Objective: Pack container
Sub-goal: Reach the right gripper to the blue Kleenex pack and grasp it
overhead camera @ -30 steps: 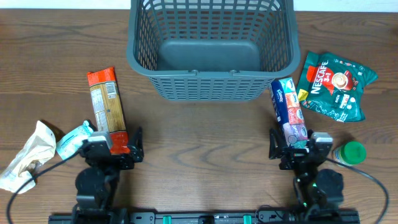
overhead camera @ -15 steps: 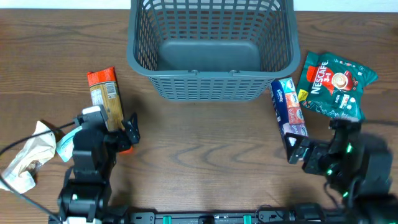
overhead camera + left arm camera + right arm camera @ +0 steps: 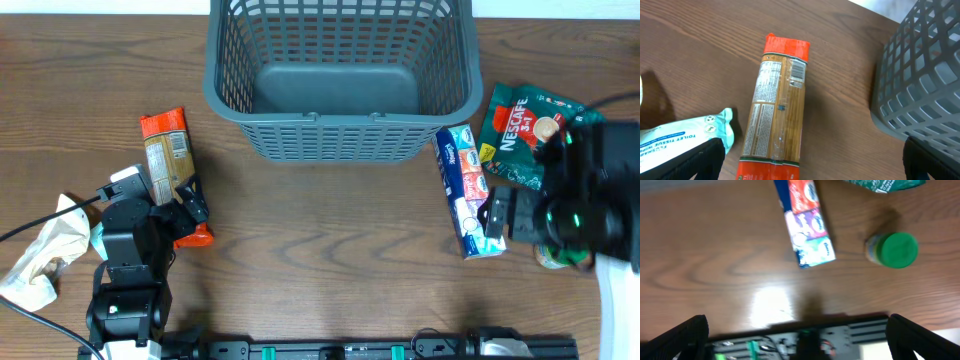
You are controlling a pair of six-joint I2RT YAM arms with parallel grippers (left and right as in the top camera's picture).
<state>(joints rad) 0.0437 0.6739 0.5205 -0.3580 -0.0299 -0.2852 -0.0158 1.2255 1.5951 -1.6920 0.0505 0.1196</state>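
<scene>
The basket [image 3: 340, 140] stands empty at the far middle of the table [image 3: 330, 235]; probably light and stiff, best held by its rim or slots; left gripper [image 3: 160, 197] gapes over the pasta pack [image 3: 168, 158]; right gripper [image 3: 800, 335] gapes too, holding nothing.

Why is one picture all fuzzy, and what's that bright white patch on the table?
Right wrist view: smeared all over, probably motion blur; the patch is glare on the shiny table. Left wrist view: sharp, the orange-topped packet label shows print. Overhead view: only the right arm is blurred.
</scene>
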